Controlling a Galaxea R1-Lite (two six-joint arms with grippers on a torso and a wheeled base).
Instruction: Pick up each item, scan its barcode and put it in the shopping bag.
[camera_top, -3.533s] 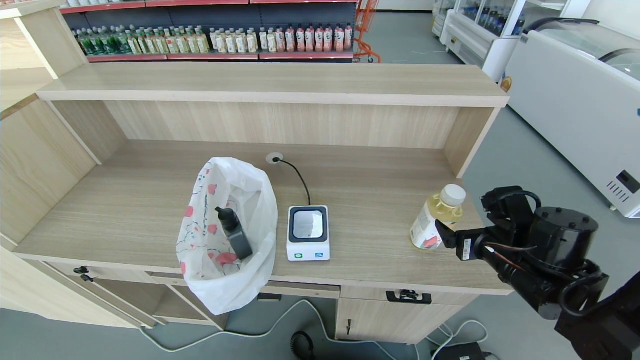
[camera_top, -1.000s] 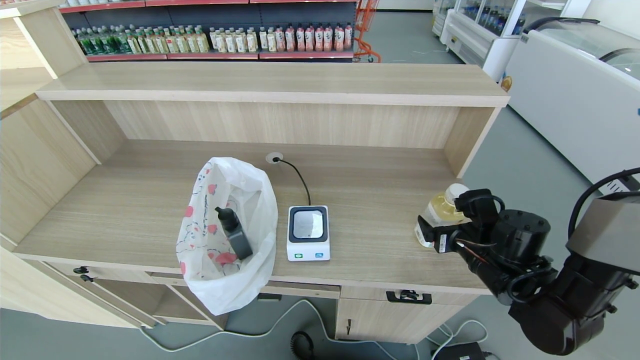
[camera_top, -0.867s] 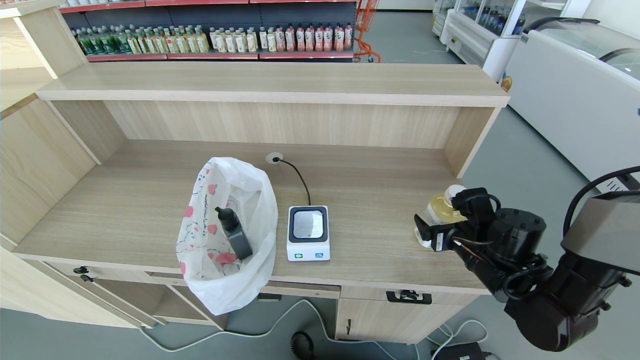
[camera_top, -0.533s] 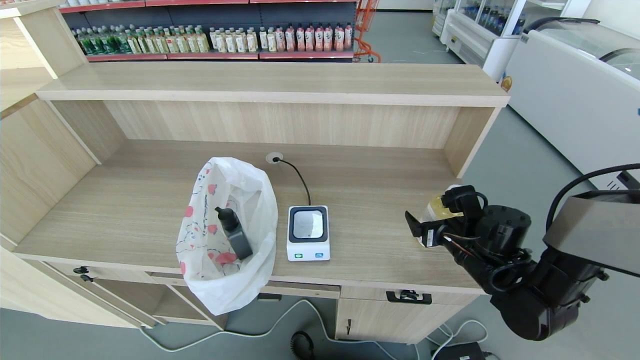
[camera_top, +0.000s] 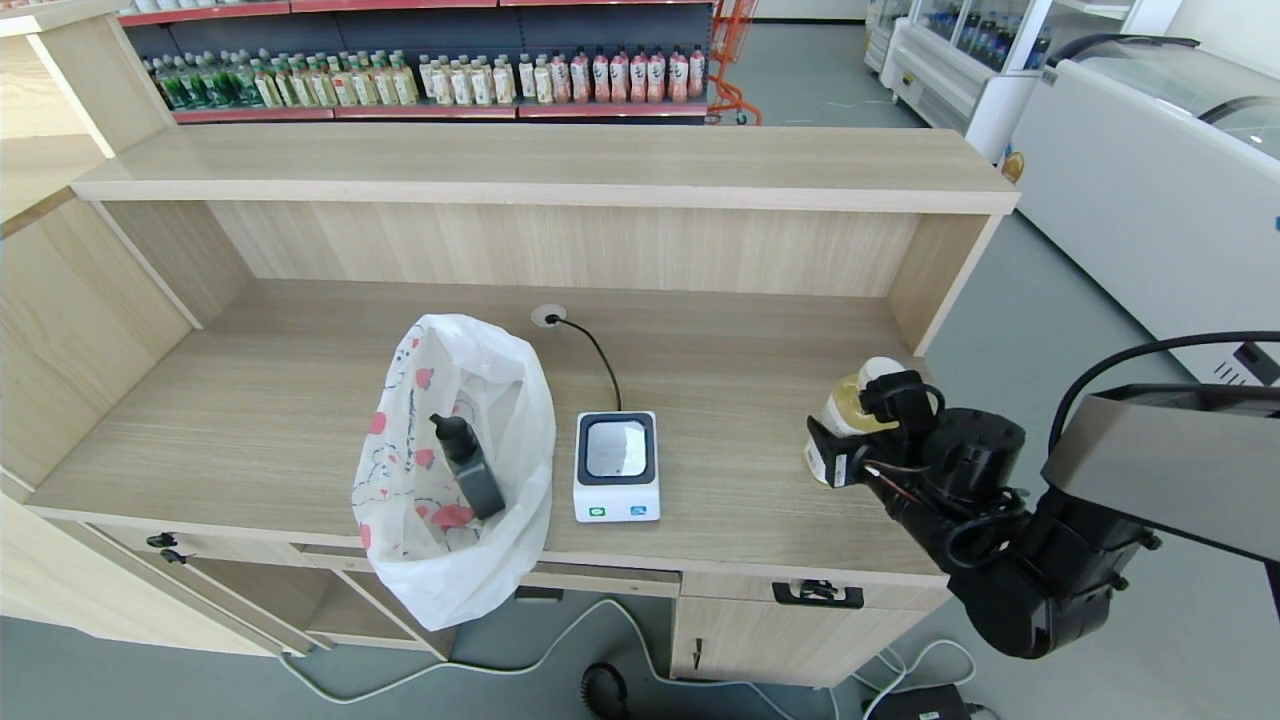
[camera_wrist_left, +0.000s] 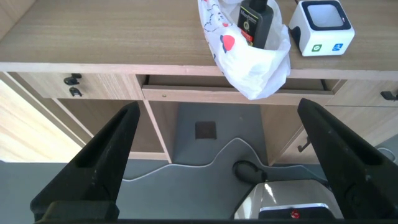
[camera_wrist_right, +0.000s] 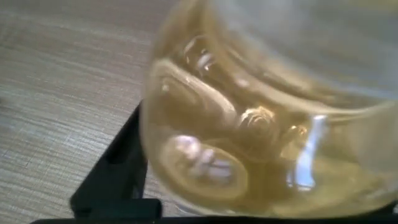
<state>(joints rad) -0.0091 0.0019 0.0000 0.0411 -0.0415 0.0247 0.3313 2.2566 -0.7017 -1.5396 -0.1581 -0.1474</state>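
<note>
A clear bottle of yellow drink (camera_top: 843, 408) with a white cap is at the right end of the wooden counter (camera_top: 300, 400). My right gripper (camera_top: 836, 447) is closing on its lower body. The right wrist view has the bottle (camera_wrist_right: 261, 112) right up close, with one dark finger (camera_wrist_right: 115, 180) beside it. The white shopping bag (camera_top: 450, 460) with red flowers stands open at the counter's front edge, a dark bottle (camera_top: 470, 470) inside it. The white barcode scanner (camera_top: 617, 465) sits just right of the bag. My left gripper (camera_wrist_left: 217, 109) hangs open below the counter front, facing the bag (camera_wrist_left: 252, 59).
The scanner's black cable (camera_top: 595, 350) runs back to a hole in the counter. A raised back wall and side panels enclose the counter. Below the front edge are drawers with black handles (camera_top: 817, 593). Cables lie on the floor. Freezers stand at the far right.
My right gripper closed in on the yellow drink bottle and pushed it a little to the left, toward the scanner. The bag, scanner and dark bottle have not moved.
</note>
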